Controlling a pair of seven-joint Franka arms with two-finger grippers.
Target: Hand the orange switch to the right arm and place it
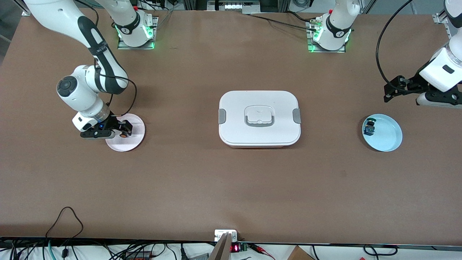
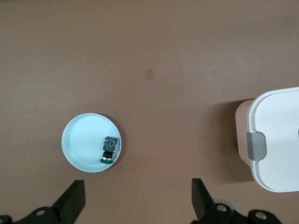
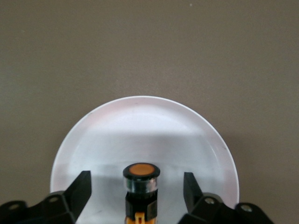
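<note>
The orange switch (image 3: 141,179), a stubby black cylinder with a glossy round cap, lies on its side on the smooth pink plate (image 1: 135,139) at the right arm's end of the table. The right gripper (image 3: 140,189) straddles it, fingers apart, not touching. The left gripper (image 2: 138,198) hangs spread near the pale-blue plate (image 2: 79,140) holding 1 green-capped switch (image 2: 109,149).

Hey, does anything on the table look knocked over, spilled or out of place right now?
Both switches: the green-capped one lies tipped on its side in the blue plate. The orange switch lies on its side on the pink plate.
</note>
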